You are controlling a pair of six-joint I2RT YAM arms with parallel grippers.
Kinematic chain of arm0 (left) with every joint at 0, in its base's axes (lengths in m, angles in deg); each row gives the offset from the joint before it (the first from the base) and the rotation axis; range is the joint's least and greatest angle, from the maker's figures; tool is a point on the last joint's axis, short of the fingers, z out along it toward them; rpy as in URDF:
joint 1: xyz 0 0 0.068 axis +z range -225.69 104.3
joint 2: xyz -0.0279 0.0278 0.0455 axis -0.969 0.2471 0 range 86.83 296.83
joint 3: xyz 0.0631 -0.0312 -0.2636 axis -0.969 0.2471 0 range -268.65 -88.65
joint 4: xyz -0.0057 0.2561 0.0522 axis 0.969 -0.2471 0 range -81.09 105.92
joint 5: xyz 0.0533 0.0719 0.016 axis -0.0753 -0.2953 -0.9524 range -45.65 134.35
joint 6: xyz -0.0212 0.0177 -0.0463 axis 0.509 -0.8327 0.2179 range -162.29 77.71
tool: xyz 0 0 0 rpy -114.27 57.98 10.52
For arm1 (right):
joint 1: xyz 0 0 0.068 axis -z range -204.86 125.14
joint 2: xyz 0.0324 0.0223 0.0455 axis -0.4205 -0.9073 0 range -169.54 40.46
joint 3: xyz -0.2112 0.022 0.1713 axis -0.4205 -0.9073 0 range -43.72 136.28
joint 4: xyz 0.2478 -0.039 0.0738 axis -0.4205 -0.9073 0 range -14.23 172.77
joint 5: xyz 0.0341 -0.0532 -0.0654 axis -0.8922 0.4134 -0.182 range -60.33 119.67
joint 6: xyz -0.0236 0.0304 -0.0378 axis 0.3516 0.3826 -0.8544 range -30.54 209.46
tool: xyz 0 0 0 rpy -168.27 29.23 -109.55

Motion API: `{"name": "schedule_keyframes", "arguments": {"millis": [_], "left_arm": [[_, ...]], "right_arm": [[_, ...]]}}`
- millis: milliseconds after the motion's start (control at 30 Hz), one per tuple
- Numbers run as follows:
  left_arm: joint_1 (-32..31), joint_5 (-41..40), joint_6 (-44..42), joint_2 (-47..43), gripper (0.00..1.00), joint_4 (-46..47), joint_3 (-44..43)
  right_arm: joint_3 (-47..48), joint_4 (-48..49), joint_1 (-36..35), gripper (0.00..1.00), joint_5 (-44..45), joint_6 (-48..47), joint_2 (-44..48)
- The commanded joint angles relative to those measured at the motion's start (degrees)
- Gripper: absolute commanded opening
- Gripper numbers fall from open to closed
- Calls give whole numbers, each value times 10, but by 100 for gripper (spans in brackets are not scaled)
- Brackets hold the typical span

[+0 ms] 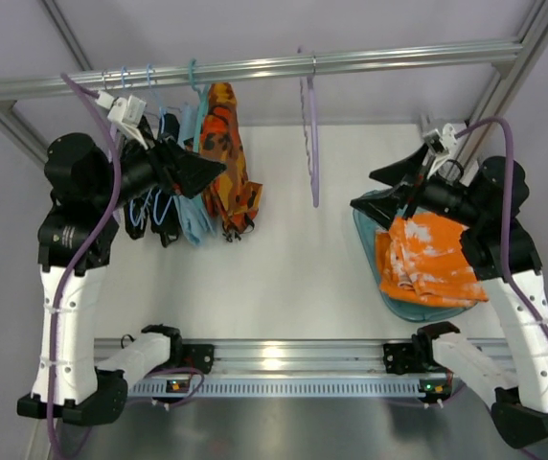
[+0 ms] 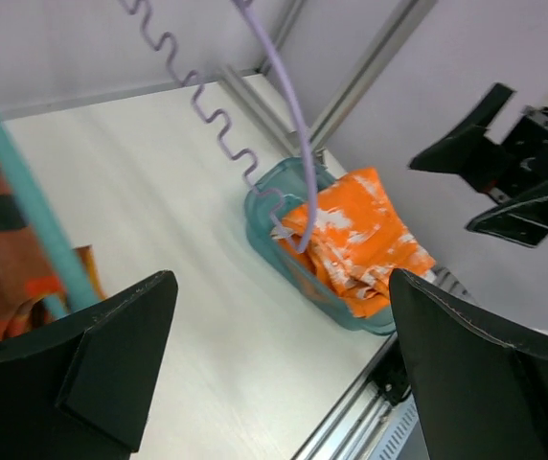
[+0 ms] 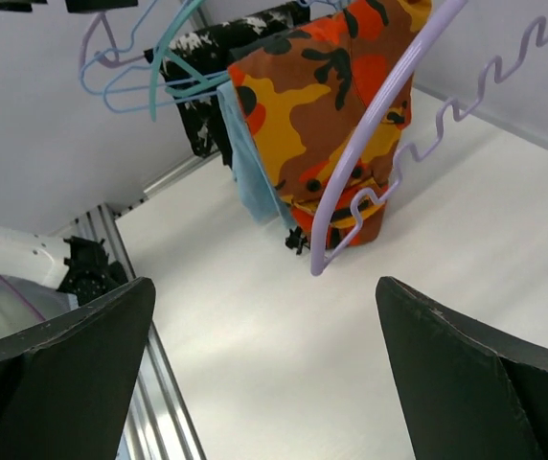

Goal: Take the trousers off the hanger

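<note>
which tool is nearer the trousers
Right. The right tool hovers just beside the trousers, at their far-left corner; the left tool is across the table by the hanging clothes.

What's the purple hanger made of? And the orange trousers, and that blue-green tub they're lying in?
The hanger looks like thin, smooth plastic: one moulded lilac piece with wavy notches. The trousers look like soft cloth, matt, crumpled into folds, with whitish faded patches. The tub seems to be tinted teal plastic, since its thin wall looks glossy and slightly see-through.
</note>
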Motion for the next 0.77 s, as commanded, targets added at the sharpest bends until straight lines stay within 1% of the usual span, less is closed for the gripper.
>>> {"name": "schedule_keyframes", "arguments": {"millis": [0,33,133,200,300,367,433,500,733], "left_arm": [[33,-26,-70,-25,98,-103,-26],[38,-38,-98,-32,98,-132,-27],[46,-93,-142,-55,98,-168,-24],[50,-132,-161,-61,98,-207,-29],[52,-167,-215,-56,98,-273,-51],[51,-186,-230,-48,98,-313,-63],[51,-215,-238,-41,98,-330,-81],[51,-223,-239,-46,98,-335,-83],[51,-232,-231,-67,98,-335,-68]], "right_arm": [[25,-106,7,99,35,-81,38],[25,-118,7,100,39,-93,46],[23,-164,7,99,56,-128,77],[21,-185,8,99,64,-147,96],[15,-225,8,99,72,-171,116],[2,-240,8,99,79,-177,134],[-8,-244,7,100,83,-179,145],[-19,-247,8,99,85,-178,157],[-44,-237,8,99,96,-156,189]]}}
